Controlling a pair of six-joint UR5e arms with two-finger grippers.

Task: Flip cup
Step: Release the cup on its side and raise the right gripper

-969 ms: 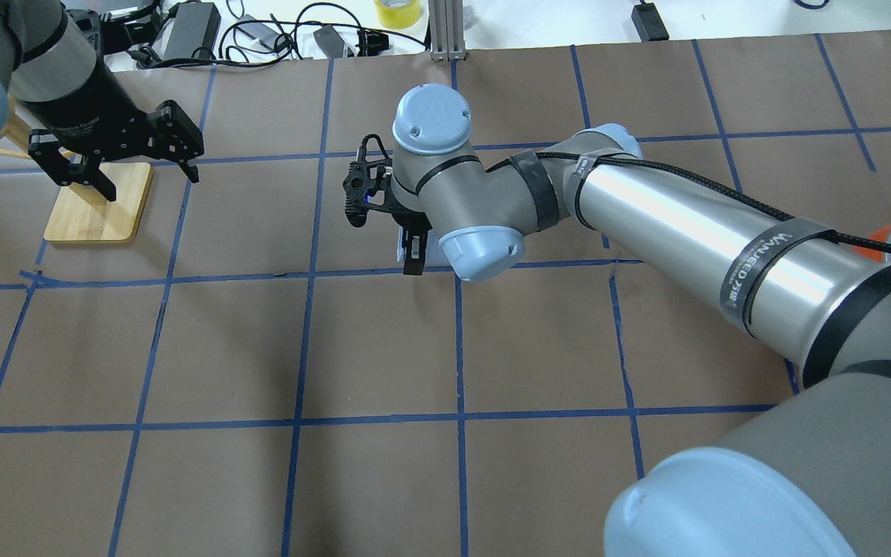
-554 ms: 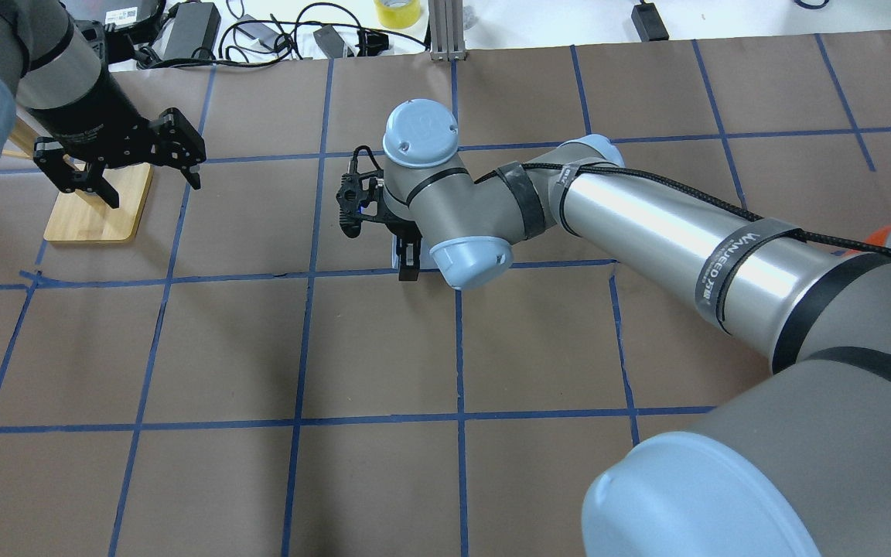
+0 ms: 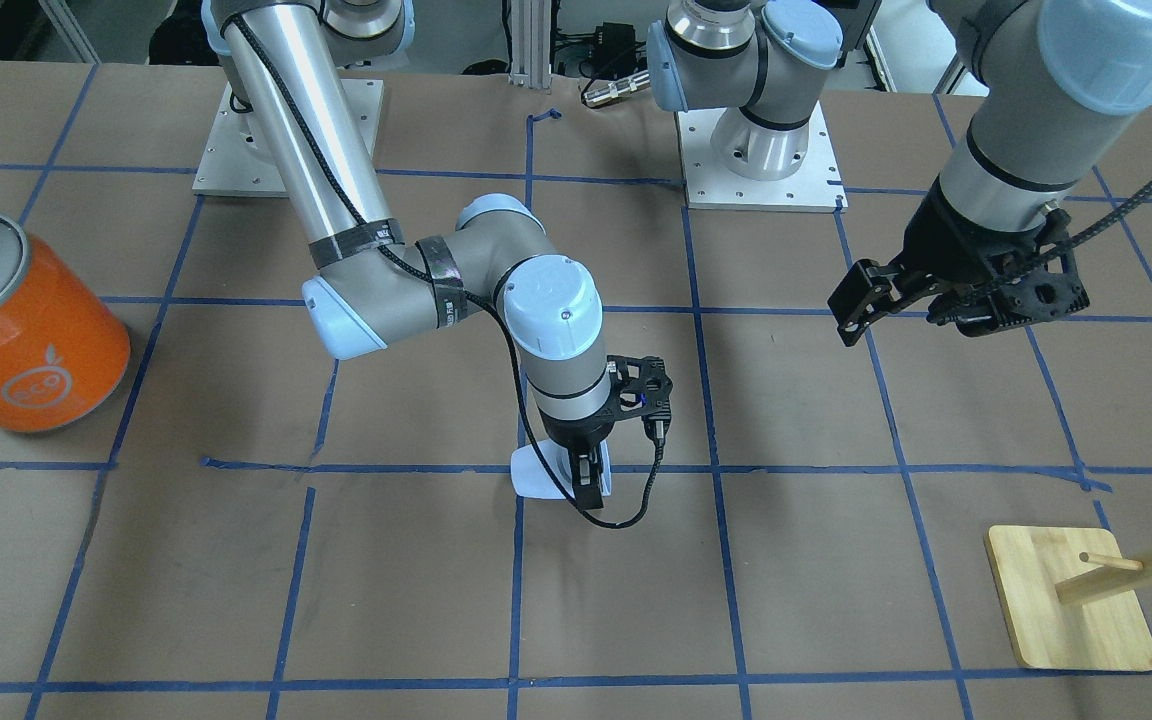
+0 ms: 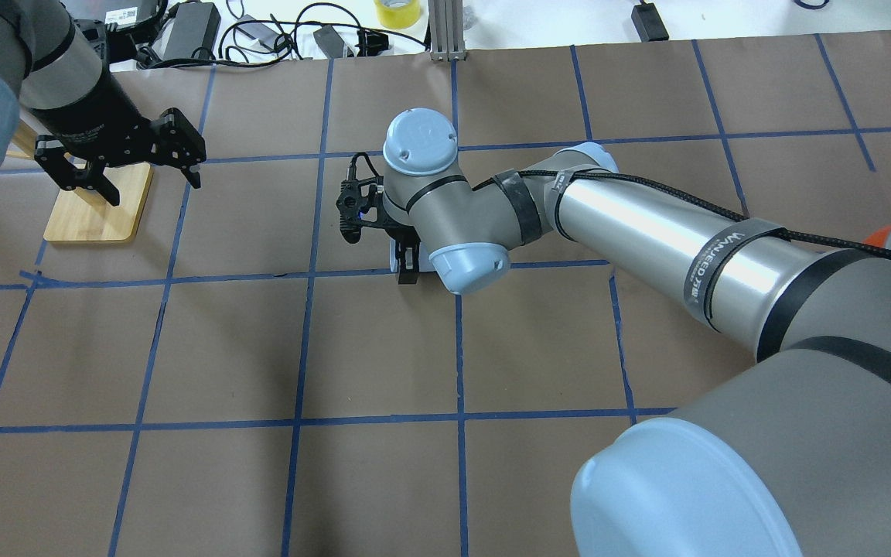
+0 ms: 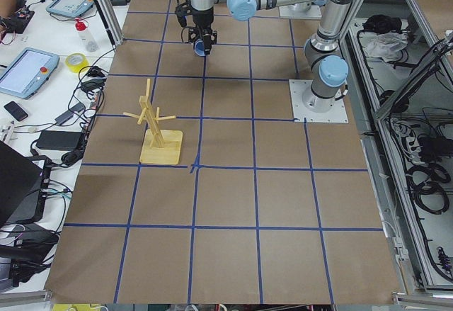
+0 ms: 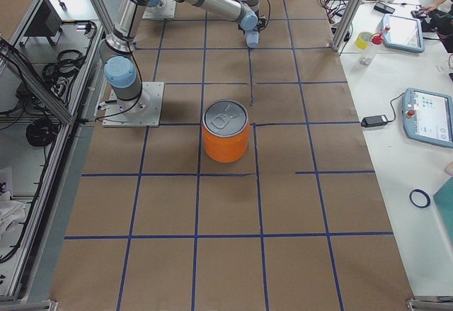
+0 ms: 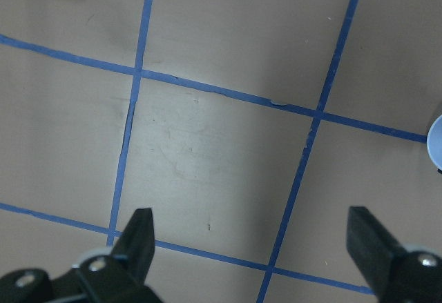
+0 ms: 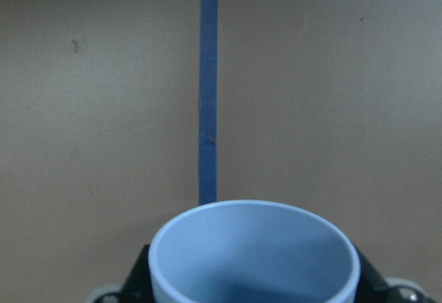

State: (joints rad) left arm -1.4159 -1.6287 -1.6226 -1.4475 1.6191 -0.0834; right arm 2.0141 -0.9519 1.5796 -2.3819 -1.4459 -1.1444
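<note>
Right pincer (image 3: 588, 481) clamped on small pale blue-white tapered plastic cup (image 3: 534, 483), low over mid brown-paper desk (image 3: 836, 560). Cup axis looks tilted, mouth twd robot's left. Left pincer (image 4: 150, 186) wide, empty, well apart, so right arm's job.

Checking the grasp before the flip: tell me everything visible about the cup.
The cup is a small, plain, pale blue tumbler, plastic by its look, with no handle. It is empty, its open mouth facing the right wrist camera. The right pincer clamps it, a finger on each side, low over a blue tape line. Whether it touches the table is unclear.
</note>
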